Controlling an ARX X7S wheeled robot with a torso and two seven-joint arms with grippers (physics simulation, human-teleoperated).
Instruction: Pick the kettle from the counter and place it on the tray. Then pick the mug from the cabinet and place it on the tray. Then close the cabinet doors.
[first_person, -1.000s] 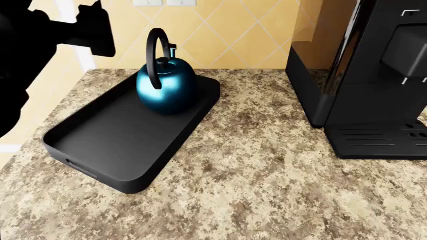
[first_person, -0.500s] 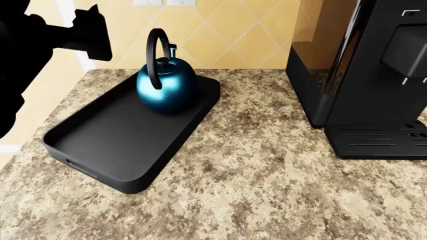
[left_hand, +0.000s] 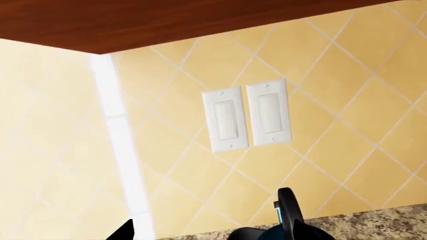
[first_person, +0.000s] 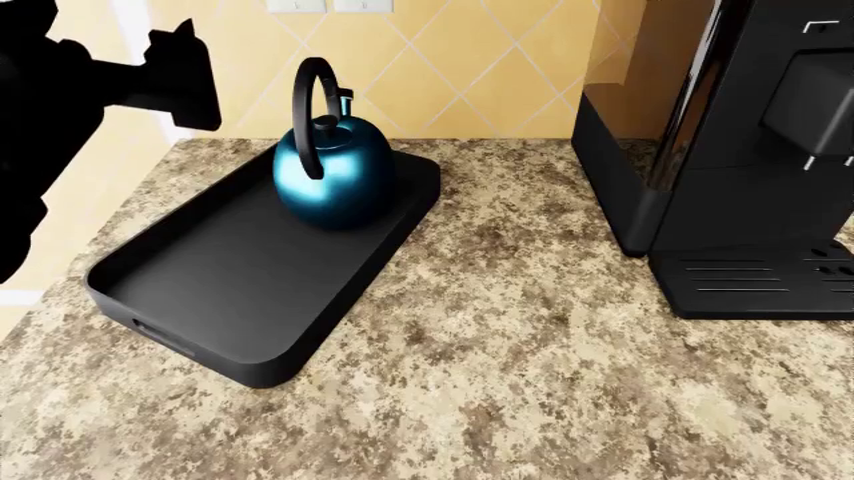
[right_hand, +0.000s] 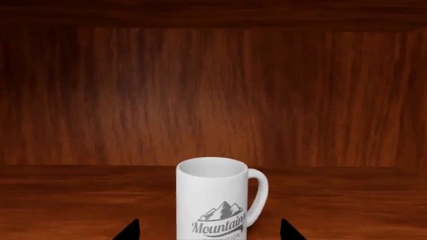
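Left arm shifted slightly; mug base cut off.

Head cam looks steeply down on counter and tray, close. Left wrist cam, raised, faces the tiled wall's switches; shares kettle with head. Right wrist cam looks level into cabinet, close to mug; no overlap.
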